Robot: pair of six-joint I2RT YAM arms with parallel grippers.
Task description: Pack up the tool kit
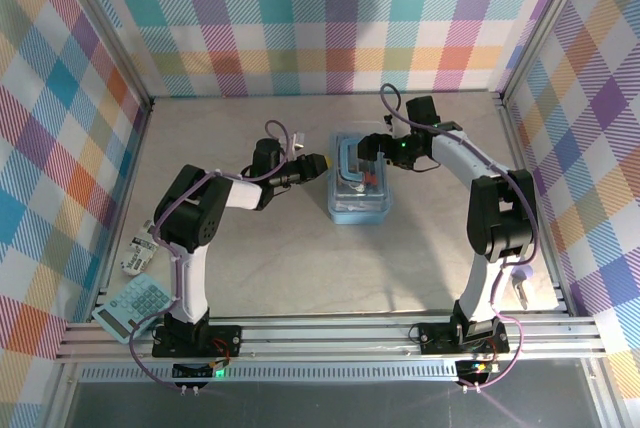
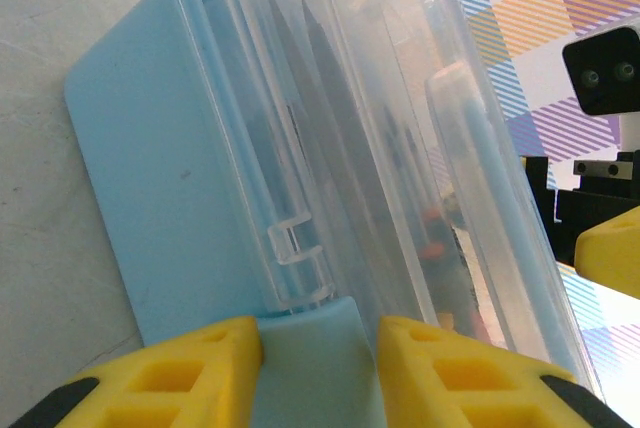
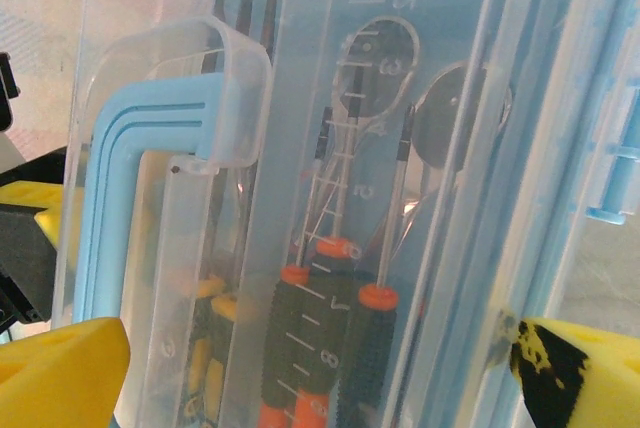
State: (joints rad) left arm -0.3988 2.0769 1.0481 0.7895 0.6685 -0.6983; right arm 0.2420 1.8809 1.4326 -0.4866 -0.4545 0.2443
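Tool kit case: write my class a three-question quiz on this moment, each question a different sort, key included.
1. True or false: the calculator lies apart from the tool kit case.
2. The left pincer straddles: A) the case's light-blue edge; B) a screwdriver; C) the calculator.
3. Fill in: the screwdrivers inside have black-and-____ handles.
Key: 1 true; 2 A; 3 orange.

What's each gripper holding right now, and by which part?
The left gripper pinches the tool kit case at its blue edge; the right gripper straddles the case, grip unclear.
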